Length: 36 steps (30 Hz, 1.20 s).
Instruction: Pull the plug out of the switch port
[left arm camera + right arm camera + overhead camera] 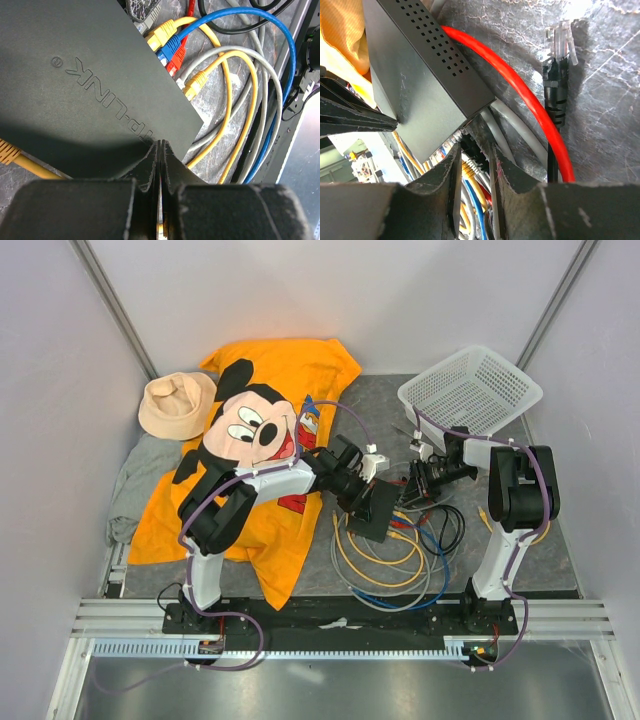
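The switch [376,520] is a flat black box on the grey mat, with coloured cables entering one long edge. My left gripper [160,143] is shut, its tips against the switch's lettered top [85,85] near the edge. Yellow [162,34], blue [172,47] and red [176,62] plugs sit in the ports. My right gripper [474,146] is open a narrow way at the port edge. Its jaws stand either side of a black plug [476,150] at the end port of the switch [420,95]. In the top view the right gripper [418,483] is just right of the switch.
A loose black cable end with a clear connector [561,47] lies on the mat beside a red cable [520,90]. Loops of yellow, blue and grey cable [400,565] spread in front of the switch. A white mesh basket [470,390] stands back right, a Mickey cloth [260,430] left.
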Available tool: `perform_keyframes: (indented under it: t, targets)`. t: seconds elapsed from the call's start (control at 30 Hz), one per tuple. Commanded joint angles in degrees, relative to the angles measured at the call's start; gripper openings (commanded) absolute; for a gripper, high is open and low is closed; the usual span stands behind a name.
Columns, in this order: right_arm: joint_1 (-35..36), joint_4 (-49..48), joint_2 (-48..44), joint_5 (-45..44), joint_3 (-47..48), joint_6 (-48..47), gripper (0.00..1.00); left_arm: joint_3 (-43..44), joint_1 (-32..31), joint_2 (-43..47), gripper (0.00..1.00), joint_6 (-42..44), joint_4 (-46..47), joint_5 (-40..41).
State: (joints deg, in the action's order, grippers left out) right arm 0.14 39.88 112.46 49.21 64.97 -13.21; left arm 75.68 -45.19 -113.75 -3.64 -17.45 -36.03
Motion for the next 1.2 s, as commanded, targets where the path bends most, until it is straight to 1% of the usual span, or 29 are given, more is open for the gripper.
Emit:
perform_keyframes:
  t: [0.0, 0.1, 0.23, 0.37, 0.53, 0.8, 0.93, 0.97, 1.07, 1.17]
  targets:
    - [0.47, -6.66, 0.83, -2.19, 2.00, 0.38, 0.24, -0.53, -0.43, -2.00, 0.01, 1.70, -1.53, 3.42]
    - [0.56, -5.34, 0.91, -0.70, 2.53, -0.15, 0.32, -0.62, -0.43, -1.91, 0.02, 1.79, -1.44, 3.42]
    - [0.30, -4.81, 0.74, 1.41, 2.44, -1.38, 0.37, -0.80, -0.43, -1.82, 0.02, 2.06, -1.44, 3.34]
    - [0.30, -4.81, 1.18, 2.29, 3.32, -0.59, 0.43, -1.06, -0.51, -1.82, 0.02, 2.23, -1.53, 3.34]
    - [0.30, -4.99, 2.14, 2.82, 4.37, 0.47, 0.44, -0.89, -0.51, -1.82, 0.02, 2.32, -1.44, 3.33]
    - [0.12, -3.76, 2.76, 2.38, 4.99, -0.59, 0.45, -0.88, -0.51, -2.00, 0.02, 2.41, -1.53, 3.25]
    - [0.21, -4.10, 3.81, 4.14, 5.08, 0.64, 0.43, -0.62, -0.43, -2.26, 0.01, 2.23, -1.44, 3.07]
    - [0.12, -4.89, 4.08, 4.05, 4.82, 1.60, 0.36, -0.62, -0.51, -2.35, 0.02, 2.23, -1.53, 2.99]
    - [0.21, -8.58, 3.90, 2.12, 4.29, 5.12, 0.27, -0.27, -0.60, -2.61, 0.02, 2.23, -1.44, 2.98]
    - [0.12, -9.47, 3.47, 0.19, 4.64, 4.95, 0.22, -0.09, -0.69, -2.61, 0.01, 2.15, -1.36, 2.98]
